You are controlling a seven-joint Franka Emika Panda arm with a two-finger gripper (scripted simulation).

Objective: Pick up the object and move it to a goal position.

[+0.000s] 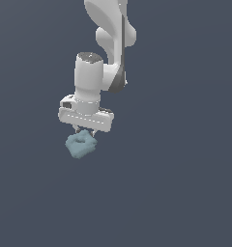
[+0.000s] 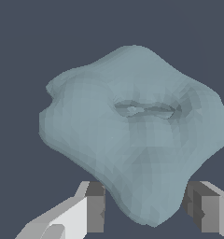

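Looking at the exterior view, I see the gripper (image 1: 85, 130) directly over the blue-grey object (image 1: 80, 144), fingertips at its top edge. Wrist view: the object (image 2: 132, 130) fills the frame, its lower tip between the spread fingers (image 2: 95, 207), neither visibly touching it.

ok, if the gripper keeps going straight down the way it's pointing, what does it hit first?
The object. It sits right under the gripper, and in the wrist view one corner of it lies between the two open fingers. Whether they already touch it is unclear.
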